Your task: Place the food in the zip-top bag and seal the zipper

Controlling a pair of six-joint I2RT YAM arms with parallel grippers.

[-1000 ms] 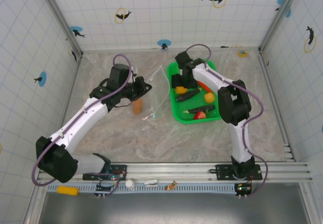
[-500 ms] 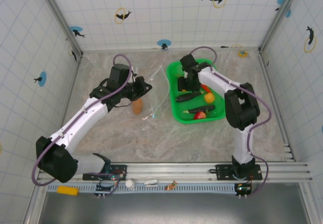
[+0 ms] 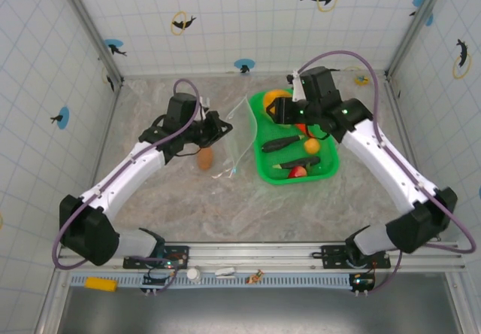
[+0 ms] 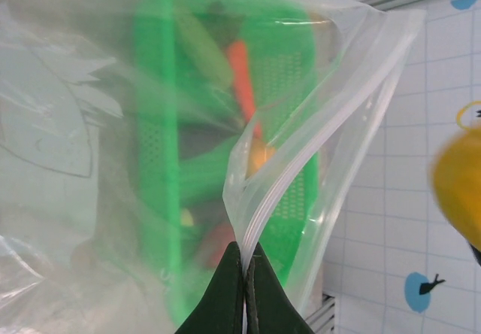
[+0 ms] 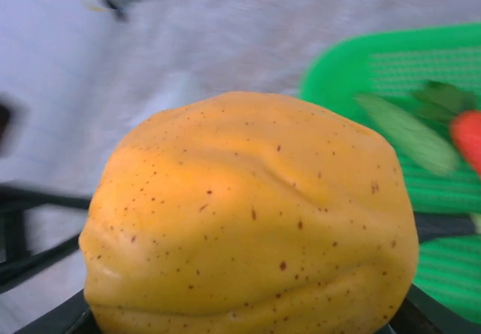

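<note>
1. The right gripper (image 3: 276, 105) is clamped on a yellow-orange fruit (image 5: 252, 214), raised above the green basket (image 3: 299, 180) for transfer.
2. The left gripper (image 4: 245, 272) is closed on the rim of the zip-top bag (image 3: 239, 135), presenting its open mouth towards the fruit.
3. The other food (image 3: 289, 142) lies in the basket below the right gripper.

We see the clear zip-top bag (image 3: 239, 135) upright on the table, its mouth gaping and its zipper (image 4: 301, 174) unsealed. A speckled yellow-orange fruit (image 5: 252, 214) hangs above the green basket (image 3: 264, 173) holding the other pieces (image 3: 312, 146). A brown piece (image 3: 204, 159) lies beside the bag.
</note>
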